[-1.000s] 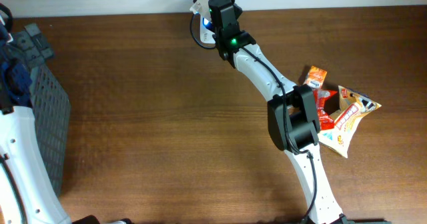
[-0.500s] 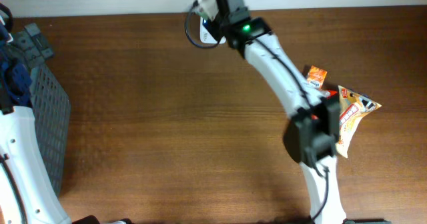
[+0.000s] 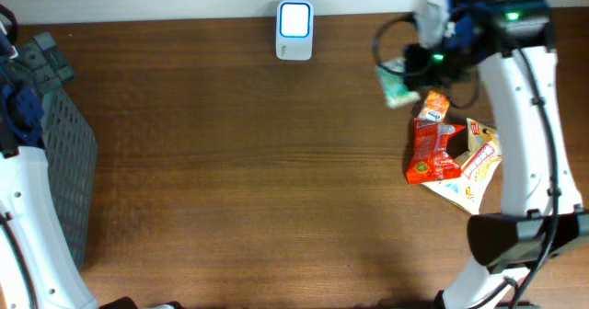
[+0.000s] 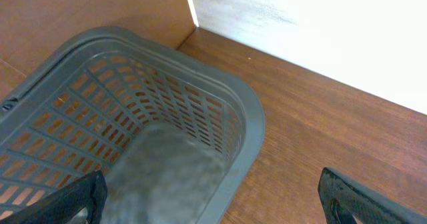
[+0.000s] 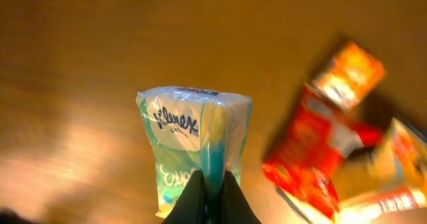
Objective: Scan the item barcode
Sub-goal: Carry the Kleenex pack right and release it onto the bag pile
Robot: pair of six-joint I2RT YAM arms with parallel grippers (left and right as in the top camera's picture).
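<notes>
the right gripper [image 5: 212, 184] has its two fingers pressed together on the edge of the tissue pack [image 5: 197, 141]. it pinches only a thin bit of the soft wrapper. the pack hangs down below the fingers, up in the air over the table [image 3: 230, 162], just beside the snack bags [image 3: 446, 148].

that small pinch is the worry. i think the wrapper can slip out if the arm swings fast, and then the pack falls onto the snack bags. the pack can also twist in the fingers, so its barcode faces the wrong way. i cannot see the barcode from here. the scanner [image 3: 294, 31] sits well apart, at the far edge of the table by the wall, and the pack has already come from there. if it was tilted or too far off, i think the scan may not have worked.

the only container is the gray basket [image 4: 248, 121] on the left side. the left gripper [image 4: 210, 184] hangs over it, fingers spread wide and holding nothing. the part of the basket that shows has nothing in it.
</notes>
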